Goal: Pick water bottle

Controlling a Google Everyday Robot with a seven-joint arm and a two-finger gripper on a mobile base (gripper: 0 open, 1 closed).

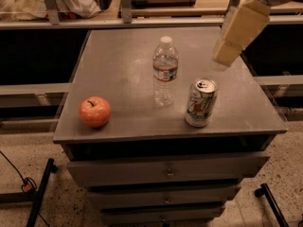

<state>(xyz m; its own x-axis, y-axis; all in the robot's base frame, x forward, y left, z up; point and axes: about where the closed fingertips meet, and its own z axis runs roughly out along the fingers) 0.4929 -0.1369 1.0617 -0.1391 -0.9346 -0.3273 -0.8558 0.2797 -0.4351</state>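
The water bottle (165, 72) stands upright near the middle of the grey cabinet top (118, 74). It is clear and ribbed, with a white cap and a coloured label band. My gripper (227, 51) hangs from the upper right, above the cabinet's right part. It is up and to the right of the bottle, apart from it, and nothing shows in it.
A silver-green soda can (201, 102) stands just right of the bottle, below the gripper. A red apple (94, 111) sits near the front left corner. Drawers (166, 172) face the front. A shelf with items runs along the back.
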